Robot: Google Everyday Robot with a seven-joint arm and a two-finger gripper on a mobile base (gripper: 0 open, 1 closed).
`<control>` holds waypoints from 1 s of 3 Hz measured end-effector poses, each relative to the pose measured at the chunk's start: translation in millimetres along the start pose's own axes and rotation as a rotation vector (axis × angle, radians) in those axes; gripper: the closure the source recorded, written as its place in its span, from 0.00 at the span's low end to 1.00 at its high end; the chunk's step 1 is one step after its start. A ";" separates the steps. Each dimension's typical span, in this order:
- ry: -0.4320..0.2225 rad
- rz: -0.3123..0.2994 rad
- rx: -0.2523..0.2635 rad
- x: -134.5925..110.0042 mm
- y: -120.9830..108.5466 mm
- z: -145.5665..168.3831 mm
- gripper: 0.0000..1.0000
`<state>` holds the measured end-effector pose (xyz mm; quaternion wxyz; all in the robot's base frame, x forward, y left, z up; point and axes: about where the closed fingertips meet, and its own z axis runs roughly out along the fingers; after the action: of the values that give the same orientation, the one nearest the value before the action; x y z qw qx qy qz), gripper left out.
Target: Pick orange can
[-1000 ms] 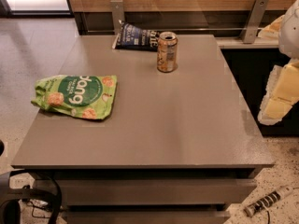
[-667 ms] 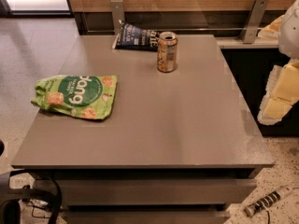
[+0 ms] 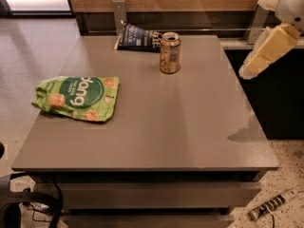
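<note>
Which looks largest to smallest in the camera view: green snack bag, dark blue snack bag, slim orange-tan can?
Largest: green snack bag.
Dark blue snack bag and slim orange-tan can: similar, bag farther back, unranked.
Gripper: beyond table's right edge.

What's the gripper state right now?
Gripper: open; at the right edge, clear of the orange can standing on the table.

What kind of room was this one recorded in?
Probably an office break area: a grey table holding the orange can, a green snack bag and a dark blue snack bag. The gripper hangs at the table's right side.
</note>
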<state>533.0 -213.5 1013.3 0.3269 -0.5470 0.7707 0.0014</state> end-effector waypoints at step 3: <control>-0.472 0.186 0.021 -55.5 -100.9 83.1 0.00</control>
<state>670.3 -177.4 1011.8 0.5021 -0.4546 0.7200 0.1511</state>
